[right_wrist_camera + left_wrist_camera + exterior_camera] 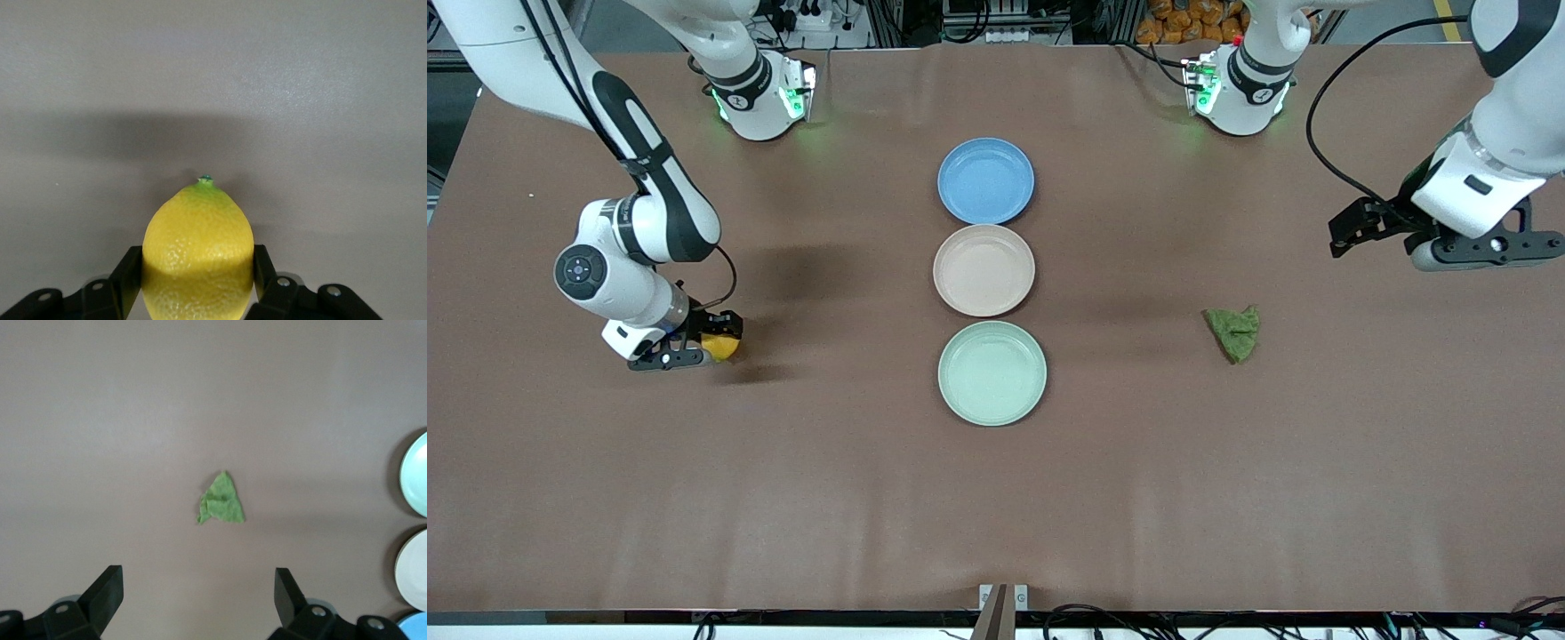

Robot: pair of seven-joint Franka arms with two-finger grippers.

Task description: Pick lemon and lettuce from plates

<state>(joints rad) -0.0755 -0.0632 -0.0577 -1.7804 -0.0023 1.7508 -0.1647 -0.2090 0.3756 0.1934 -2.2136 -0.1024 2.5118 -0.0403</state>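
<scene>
My right gripper (713, 348) is shut on the yellow lemon (721, 346), low over the bare table toward the right arm's end, well apart from the plates. In the right wrist view the lemon (198, 227) sits between the fingers (128, 270). The dark green lettuce (1234, 332) lies on the table toward the left arm's end. It also shows in the left wrist view (221, 501). My left gripper (1343, 233) is open and empty, raised over the table away from the lettuce. The beige-pink plate (983, 269) and mint green plate (991, 372) are empty.
A blue plate (985, 180) stands in line with the two plates, farthest from the front camera. The three plates' edges show in the left wrist view, the mint one (415, 475) among them. The brown table (1227, 489) carries nothing else.
</scene>
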